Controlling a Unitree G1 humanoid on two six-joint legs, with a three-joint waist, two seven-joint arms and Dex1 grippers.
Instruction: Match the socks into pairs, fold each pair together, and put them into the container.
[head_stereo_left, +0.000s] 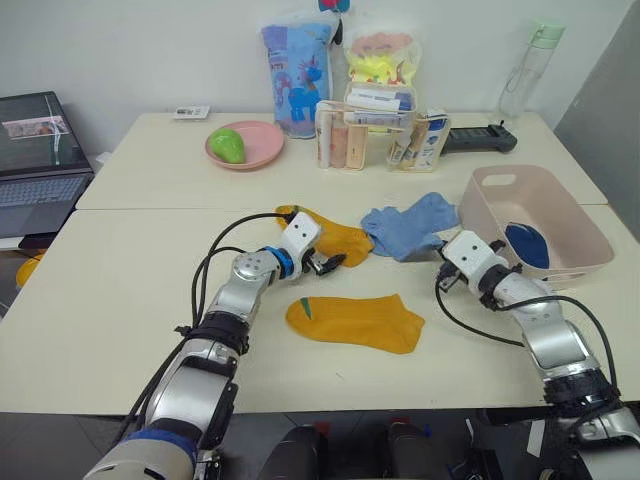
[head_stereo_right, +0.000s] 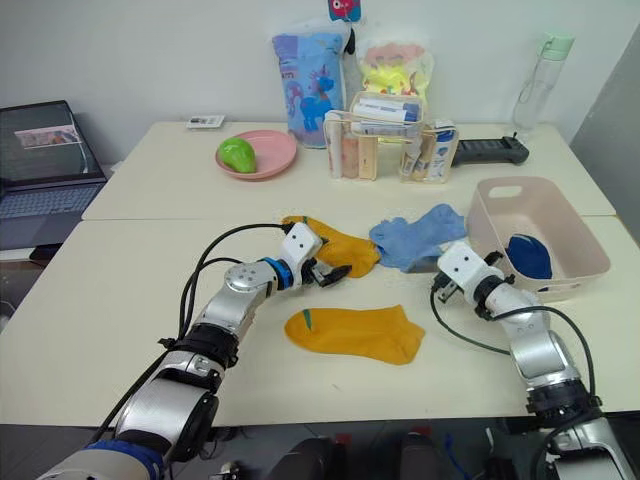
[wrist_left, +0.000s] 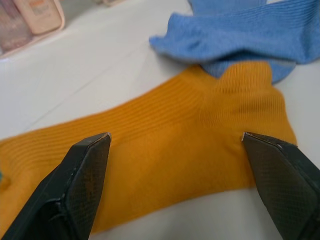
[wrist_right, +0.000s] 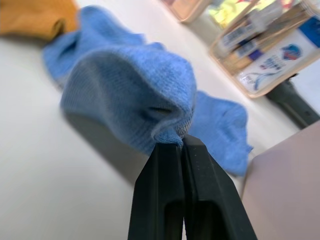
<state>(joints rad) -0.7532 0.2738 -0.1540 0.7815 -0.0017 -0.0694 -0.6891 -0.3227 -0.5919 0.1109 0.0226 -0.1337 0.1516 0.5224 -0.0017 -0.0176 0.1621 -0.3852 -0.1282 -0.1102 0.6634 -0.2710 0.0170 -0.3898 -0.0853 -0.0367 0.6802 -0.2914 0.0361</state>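
One mustard yellow sock (head_stereo_left: 357, 322) lies flat near the table's front. A second yellow sock (head_stereo_left: 345, 238) lies behind it, and my left gripper (head_stereo_left: 335, 262) is open at its near edge, the fingers (wrist_left: 90, 160) spread wide over the fabric (wrist_left: 175, 150). Two light blue socks (head_stereo_left: 410, 225) lie bunched just right of it. My right gripper (wrist_right: 181, 145) is shut on the edge of one light blue sock (wrist_right: 135, 95), which humps up at the tips. The pale pink container (head_stereo_left: 585, 225) stands at the right with navy blue socks (head_stereo_left: 527, 245) inside.
At the back stand a pink plate (head_stereo_left: 262, 150) with a green fruit, a clear organiser of bottles (head_stereo_left: 375, 135), snack bags, a black remote (head_stereo_left: 480, 138) and a water bottle (head_stereo_left: 530, 65). A laptop (head_stereo_left: 35, 150) sits far left.
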